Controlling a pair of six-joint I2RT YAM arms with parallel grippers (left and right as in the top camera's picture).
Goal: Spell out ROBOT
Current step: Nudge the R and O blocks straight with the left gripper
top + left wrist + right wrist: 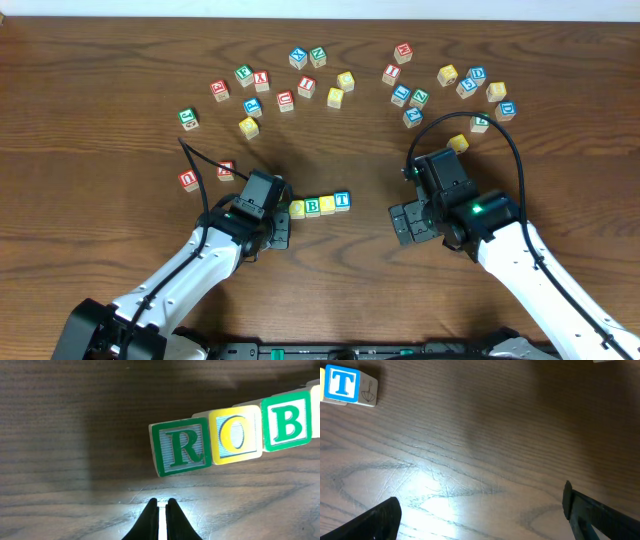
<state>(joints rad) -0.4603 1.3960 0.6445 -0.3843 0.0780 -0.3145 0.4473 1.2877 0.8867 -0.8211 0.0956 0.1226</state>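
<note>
Left jaws: closed tip to tip, holding nothing. They sit just short of the R cube (pixel 182 447), with a gap between.

Right jaws: spread wide and empty over bare counter (pixel 485 435). The T cube (pixel 341 384) lies off to their left, well apart.

Room: there is open wood between the two arms. Loose cubes (pixel 335 97) are scattered across the far side, and two red-framed cubes (pixel 190 180) lie left of the left arm.

Row, near counter centre, cubes touching side by side: green-framed R, yellow O cube (pixel 236 436), green-framed B cube (pixel 287 422), second yellow cube (pixel 327 204), blue-framed T. The right end sits slightly farther from the arms.
</note>
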